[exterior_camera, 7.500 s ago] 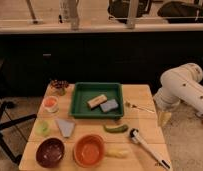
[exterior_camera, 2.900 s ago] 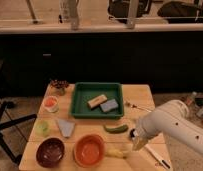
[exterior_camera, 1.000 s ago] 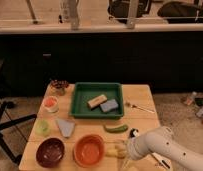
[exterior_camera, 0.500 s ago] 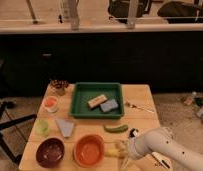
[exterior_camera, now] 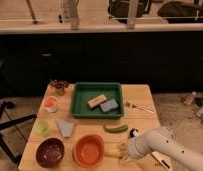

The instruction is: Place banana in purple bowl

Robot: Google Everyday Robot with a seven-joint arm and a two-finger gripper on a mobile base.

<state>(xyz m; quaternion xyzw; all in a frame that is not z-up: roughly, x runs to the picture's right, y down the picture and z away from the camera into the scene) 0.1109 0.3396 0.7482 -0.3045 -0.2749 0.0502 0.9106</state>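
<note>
On the table, front edge, we note the gripper low at the banana, just beside the orange bowl; whether it grips, we cannot tell. Purple bowl sits to the left of the orange one.

Looking like a lab or office test area, not a home. Gripper is sitting at the near edge of a staged wooden table. Behind it a dark partition is running under a railing, and office chairs are standing beyond that.
</note>
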